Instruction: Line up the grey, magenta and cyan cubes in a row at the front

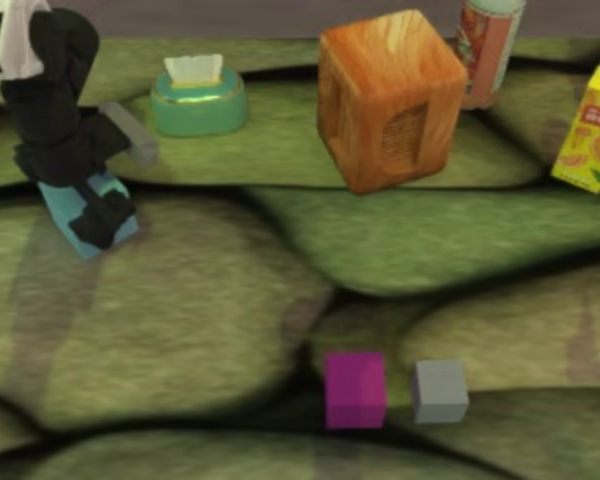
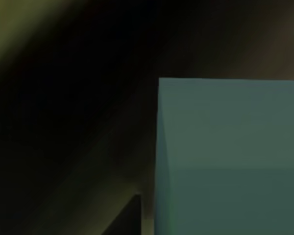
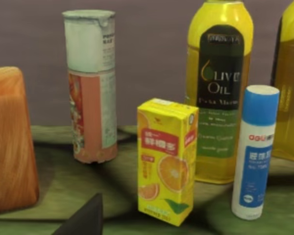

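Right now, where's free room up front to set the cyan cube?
Left of the magenta cube the front is bare, enough for the cyan cube in the left gripper. Grey cube borders its right. The back is crowded: tissue box, wooden block, juice carton.

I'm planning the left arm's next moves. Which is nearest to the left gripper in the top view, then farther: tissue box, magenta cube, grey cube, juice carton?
From the left gripper, which holds the cyan cube:
1. Tissue box, back left.
2. Magenta cube, front centre.
3. Grey cube, just right of the magenta one.
4. Juice carton, far right.
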Robot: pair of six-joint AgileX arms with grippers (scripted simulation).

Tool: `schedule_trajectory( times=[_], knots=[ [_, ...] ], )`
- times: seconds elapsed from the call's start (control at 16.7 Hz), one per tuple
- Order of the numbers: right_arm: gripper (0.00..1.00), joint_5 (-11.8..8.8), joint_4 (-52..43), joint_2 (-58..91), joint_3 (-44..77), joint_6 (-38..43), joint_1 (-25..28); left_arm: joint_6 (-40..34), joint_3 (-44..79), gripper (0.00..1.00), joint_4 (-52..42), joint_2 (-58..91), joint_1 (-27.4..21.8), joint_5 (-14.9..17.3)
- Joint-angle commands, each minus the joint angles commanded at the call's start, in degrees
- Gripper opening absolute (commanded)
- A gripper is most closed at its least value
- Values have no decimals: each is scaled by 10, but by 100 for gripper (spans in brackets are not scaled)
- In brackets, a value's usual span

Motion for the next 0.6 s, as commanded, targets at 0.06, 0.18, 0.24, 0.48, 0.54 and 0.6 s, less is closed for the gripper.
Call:
schedule_trajectory(
  times=[0.06, 0.18, 0.24, 0.48, 0.54, 0.6],
  knots=[
    [100, 0, 0, 0, 0, 0, 0, 0, 0, 47, 0, 0, 0, 0],
    [100, 0, 0, 0, 0, 0, 0, 0, 0, 32, 0, 0, 0, 0],
    [100, 0, 0, 0, 0, 0, 0, 0, 0, 25, 0, 0, 0, 0],
    [100, 0, 0, 0, 0, 0, 0, 0, 0, 0, 0, 0, 0, 0],
    [100, 0, 0, 0, 0, 0, 0, 0, 0, 0, 0, 0, 0, 0],
    [100, 0, 0, 0, 0, 0, 0, 0, 0, 0, 0, 0, 0, 0]
  ],
)
